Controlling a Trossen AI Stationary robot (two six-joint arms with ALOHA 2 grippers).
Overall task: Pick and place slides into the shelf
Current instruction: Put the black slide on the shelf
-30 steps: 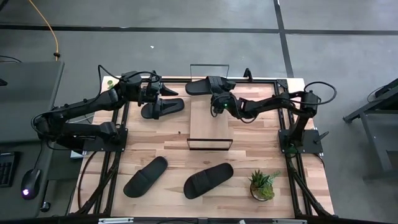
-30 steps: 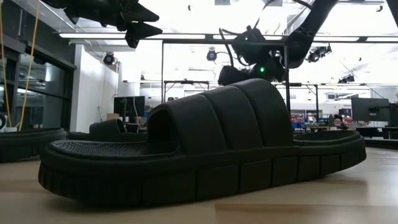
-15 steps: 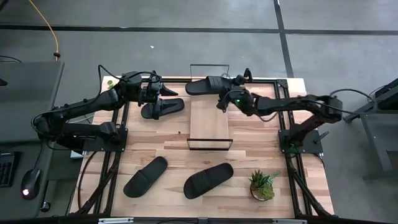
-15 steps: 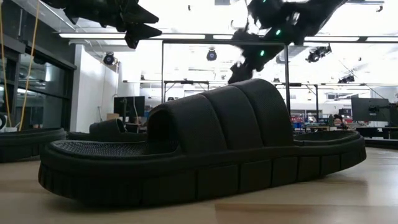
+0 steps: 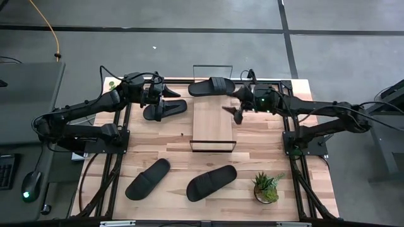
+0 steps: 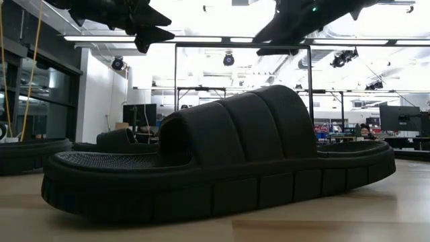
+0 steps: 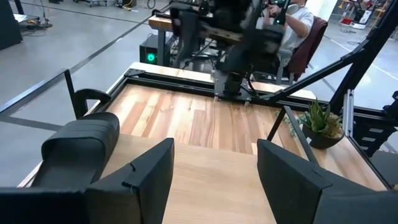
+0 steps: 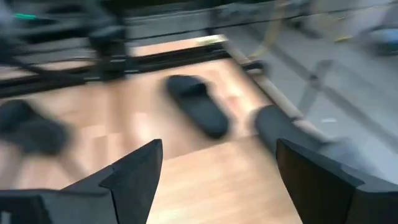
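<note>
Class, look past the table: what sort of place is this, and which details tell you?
Probably a robotics lab or open workshop: a bare concrete floor with taped lines, ceiling strip lights over distant workbenches, and a seated person beyond the table.

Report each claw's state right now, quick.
Left claw: open, holding nothing, above a sandal left of the shelf.
Right claw: open, holding nothing, at the shelf's right edge.

four black sandals point(image 5: 212, 86) with ribbed straps — a pale wood board point(image 5: 211, 122) with black wire ends — a green plant point(image 5: 267, 185) in its pot.
</note>
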